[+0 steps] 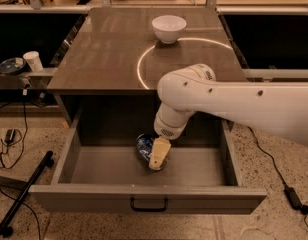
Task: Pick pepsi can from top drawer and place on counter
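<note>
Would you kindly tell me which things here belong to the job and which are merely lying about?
Job: pepsi can, top drawer, counter, pincer down in the drawer at the can.
Lying about: white bowl, paper cup, black pole.

White bowl [169, 28] upright near far edge of desk [99, 49]; on the side shelf [24, 79] to the left, a white paper cup [32, 61] stands upright, just beside a dark shallow dish [11, 65]. Floor is speckled terrazzo [254, 226]: a long black pole [25, 193] lies slantwise at left with thin dark cables [19, 134] looping near it, and at right a small black power adapter [293, 198] sits on its own cable. Gripper [156, 157] sits low inside the open top drawer [149, 196], well apart from all of the above.
</note>
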Robot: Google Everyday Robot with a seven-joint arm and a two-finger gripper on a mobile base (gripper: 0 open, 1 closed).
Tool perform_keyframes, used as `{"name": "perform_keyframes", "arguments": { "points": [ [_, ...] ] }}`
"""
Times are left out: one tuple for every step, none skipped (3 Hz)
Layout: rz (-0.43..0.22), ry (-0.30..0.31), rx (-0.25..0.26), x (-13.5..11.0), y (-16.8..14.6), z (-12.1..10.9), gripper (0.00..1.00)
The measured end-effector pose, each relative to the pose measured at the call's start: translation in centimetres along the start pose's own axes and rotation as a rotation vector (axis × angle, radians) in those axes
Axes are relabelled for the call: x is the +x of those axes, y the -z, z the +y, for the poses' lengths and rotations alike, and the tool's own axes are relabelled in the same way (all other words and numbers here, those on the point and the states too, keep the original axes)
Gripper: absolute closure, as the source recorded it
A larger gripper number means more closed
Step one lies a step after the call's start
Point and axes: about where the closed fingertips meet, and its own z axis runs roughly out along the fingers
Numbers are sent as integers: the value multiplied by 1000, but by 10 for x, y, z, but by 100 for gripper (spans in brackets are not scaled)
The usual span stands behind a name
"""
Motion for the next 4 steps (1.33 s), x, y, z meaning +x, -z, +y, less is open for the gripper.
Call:
{"name": "perform_keyframes", "arguments": {
  "points": [
    [45, -95, 42, 4, 2, -2, 0],
    [53, -116, 51, 4, 2, -2, 0],
    [-8, -123, 12, 6, 0, -4, 0],
    [-176, -191, -86, 12, -12, -18, 0]
  ]
}}
